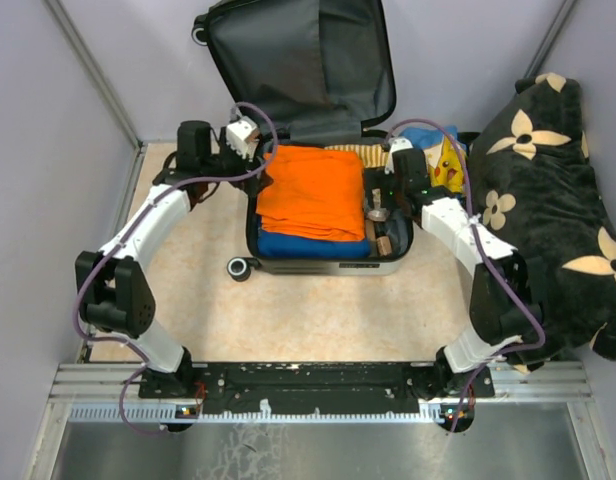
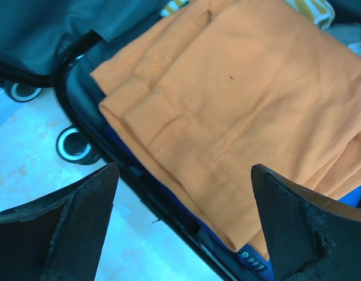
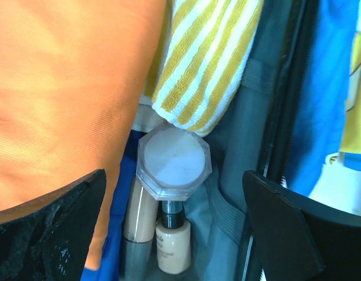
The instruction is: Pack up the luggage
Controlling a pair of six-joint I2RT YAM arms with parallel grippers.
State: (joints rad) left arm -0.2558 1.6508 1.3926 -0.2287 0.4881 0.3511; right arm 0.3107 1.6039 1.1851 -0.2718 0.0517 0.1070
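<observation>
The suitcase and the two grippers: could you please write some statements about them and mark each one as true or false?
1. The suitcase lies open, its lid raised. True.
2. The orange garment lies under the blue garment. False: it lies on top of it.
3. A yellow-striped towel is inside the suitcase. True.
4. The right gripper is shut on the foundation bottle. False: it is open and holds nothing.
5. The left gripper is open and empty. True.

Black flowered cushion (image 1: 548, 200), beige tabletop (image 1: 318, 320)
</observation>
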